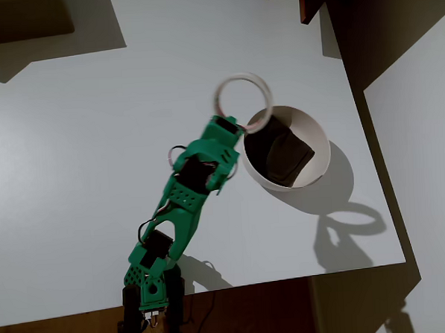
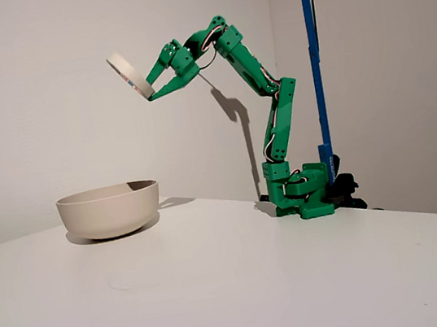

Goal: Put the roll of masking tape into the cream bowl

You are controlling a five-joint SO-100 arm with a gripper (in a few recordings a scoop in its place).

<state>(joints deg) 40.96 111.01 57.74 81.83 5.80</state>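
I see the green arm's tool pinching the roll of masking tape by its rim, holding it tilted high in the air. In the overhead view the ring overlaps the cream bowl's upper-left rim. The bowl sits on the white counter with a dark cloth lump inside.

A plain indoor test corner: a bare matte white tabletop against blank white walls, wooden floor, and a blue upright clamped pole
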